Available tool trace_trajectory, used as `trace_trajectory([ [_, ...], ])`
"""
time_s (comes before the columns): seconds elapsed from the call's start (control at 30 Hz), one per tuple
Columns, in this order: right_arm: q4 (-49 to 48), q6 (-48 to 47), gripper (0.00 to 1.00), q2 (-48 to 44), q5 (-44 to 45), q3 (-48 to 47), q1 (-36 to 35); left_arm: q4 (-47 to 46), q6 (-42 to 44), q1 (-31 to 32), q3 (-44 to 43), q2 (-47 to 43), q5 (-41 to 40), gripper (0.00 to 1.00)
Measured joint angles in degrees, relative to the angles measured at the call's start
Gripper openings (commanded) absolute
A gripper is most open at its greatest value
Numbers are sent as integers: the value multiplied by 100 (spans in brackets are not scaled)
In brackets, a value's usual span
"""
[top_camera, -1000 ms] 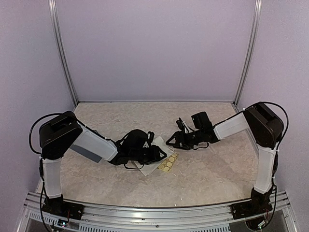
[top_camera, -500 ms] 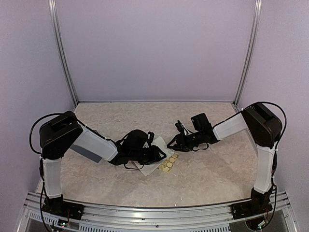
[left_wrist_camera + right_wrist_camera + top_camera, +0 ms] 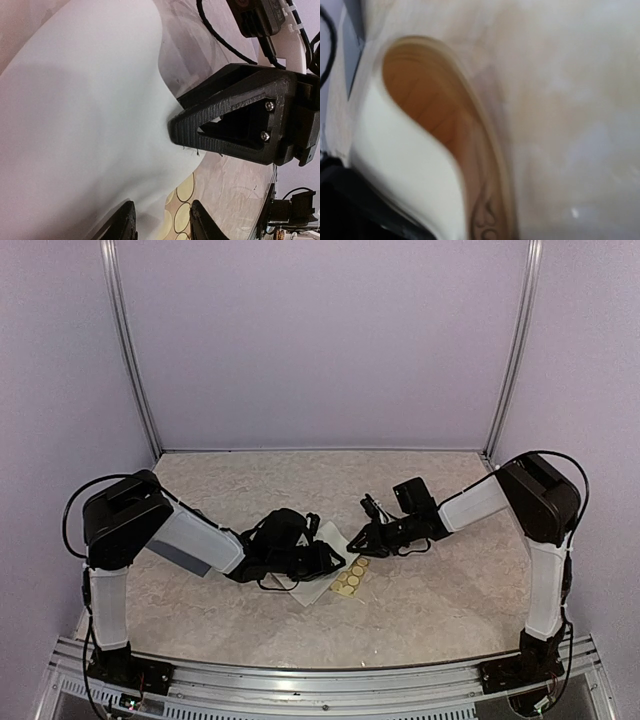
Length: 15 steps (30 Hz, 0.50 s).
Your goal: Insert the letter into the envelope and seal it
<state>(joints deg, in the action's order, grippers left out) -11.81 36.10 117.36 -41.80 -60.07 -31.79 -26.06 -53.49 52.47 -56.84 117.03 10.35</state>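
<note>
- Since the earlier frames, the right black two-finger gripper had slid toward 6 o'clock and reached the beige rectangular paper letter. The left arm had not moved.
- The right gripper was closing on the letter's 3 o'clock edge, and the sheet curled up with its white back bulging.
- The left black two-finger gripper sat over the letter with a gap between its fingers.
- A tan sheet of round gold stickers lay at the letter's 5 o'clock.
- The slate blue-grey paper envelope lay at 9 o'clock, partly under the left forearm.
</note>
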Motion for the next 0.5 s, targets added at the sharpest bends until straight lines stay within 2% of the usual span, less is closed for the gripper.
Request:
trace_trajectory([
  [0.3,133,15,0,22,76,4,-26,-33,-26,2,0,4,17,39],
  [0.37,136,15,0,20,114,24,-35,-52,-24,2,0,4,22,43],
  [0.5,149,15,0,-48,197,68,-37,-96,70,2,33,-50,59,57],
])
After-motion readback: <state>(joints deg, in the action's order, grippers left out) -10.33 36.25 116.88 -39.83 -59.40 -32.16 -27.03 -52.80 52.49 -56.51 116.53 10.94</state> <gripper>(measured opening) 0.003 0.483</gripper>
